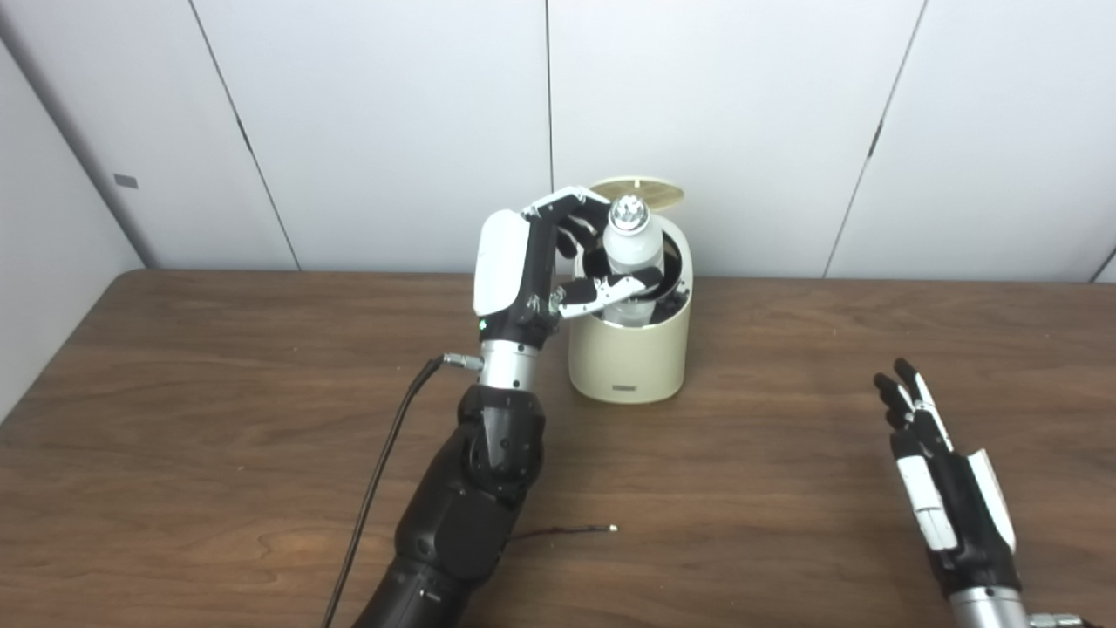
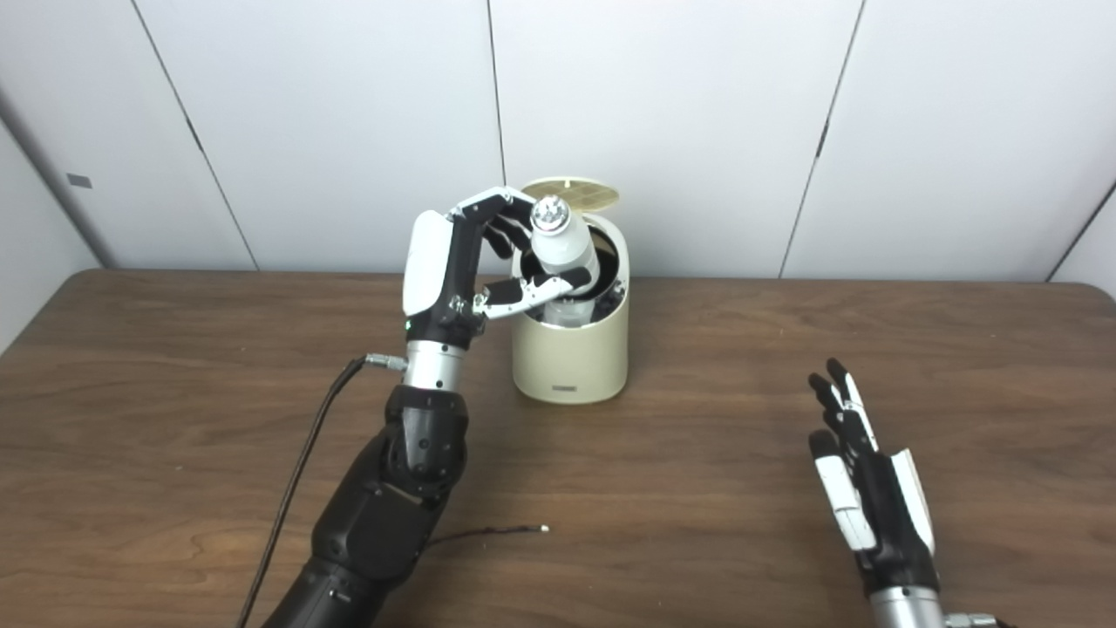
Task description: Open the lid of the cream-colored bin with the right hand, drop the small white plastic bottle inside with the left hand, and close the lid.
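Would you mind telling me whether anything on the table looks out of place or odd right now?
One stray item: a thin dark wire with a pale tip lies loose on the table, near the left arm. Otherwise the bin stands upright, lid open, bottle in the left hand partly inside the opening.

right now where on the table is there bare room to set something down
Bare wood lies between the cream bin and the right hand, and across the whole left part of the table. It is crowded at the bin's mouth, where the left hand holds the white bottle under the raised lid; a thin wire lies near the front middle.
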Tool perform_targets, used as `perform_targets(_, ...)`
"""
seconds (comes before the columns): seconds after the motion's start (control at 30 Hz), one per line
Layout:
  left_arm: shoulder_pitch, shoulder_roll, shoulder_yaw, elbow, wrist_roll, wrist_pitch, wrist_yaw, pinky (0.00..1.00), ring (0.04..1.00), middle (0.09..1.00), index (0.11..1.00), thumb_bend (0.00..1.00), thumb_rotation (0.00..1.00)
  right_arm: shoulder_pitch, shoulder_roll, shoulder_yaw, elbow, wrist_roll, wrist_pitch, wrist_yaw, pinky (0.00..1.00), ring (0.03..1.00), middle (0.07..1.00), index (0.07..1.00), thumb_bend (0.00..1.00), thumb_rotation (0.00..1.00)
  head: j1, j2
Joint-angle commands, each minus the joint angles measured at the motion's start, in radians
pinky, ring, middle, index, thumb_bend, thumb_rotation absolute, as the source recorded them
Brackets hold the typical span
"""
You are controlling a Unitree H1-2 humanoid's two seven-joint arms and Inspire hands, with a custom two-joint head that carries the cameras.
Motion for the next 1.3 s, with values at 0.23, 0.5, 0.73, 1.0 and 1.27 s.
perform_targets(0.23, -0.077, 0.006, -0.008, 0.022, 0.020, -0.053, 0.056, 0.35, 0.425, 0.512, 0.498, 0.47, 0.00, 0.060, 0.062, 0.038, 0.072, 0.025, -0.002, -0.011, 0.95, 0.956, 0.935, 0.960, 0.56, 1.00, 0.003, -0.001)
perform_targets(0.5, -0.074, 0.009, -0.013, 0.018, 0.019, -0.046, 0.053, 0.36, 0.429, 0.504, 0.493, 0.48, 0.00, 0.060, 0.057, 0.038, 0.069, 0.017, 0.006, -0.013, 0.97, 0.955, 0.930, 0.964, 0.57, 1.00, 0.009, 0.002)
perform_targets(0.73, -0.067, 0.013, -0.014, 0.004, 0.032, -0.012, 0.041, 0.37, 0.420, 0.509, 0.512, 0.48, 0.00, 0.060, 0.054, 0.039, 0.068, 0.006, 0.004, -0.019, 0.99, 0.951, 0.919, 0.964, 0.58, 1.00, 0.013, 0.004)
perform_targets(1.0, -0.058, 0.012, -0.015, -0.025, 0.020, 0.046, -0.010, 0.55, 0.570, 0.501, 0.493, 0.52, 0.00, 0.057, 0.054, 0.038, 0.071, 0.021, 0.002, -0.015, 0.99, 0.947, 0.914, 0.967, 0.59, 1.00, 0.013, 0.001)
perform_targets(1.27, -0.052, -0.002, -0.011, -0.068, 0.012, 0.090, -0.045, 0.55, 0.624, 0.658, 0.570, 0.73, 0.02, 0.060, 0.054, 0.038, 0.073, 0.036, -0.010, -0.012, 0.95, 0.932, 0.905, 0.949, 0.58, 1.00, 0.010, 0.004)
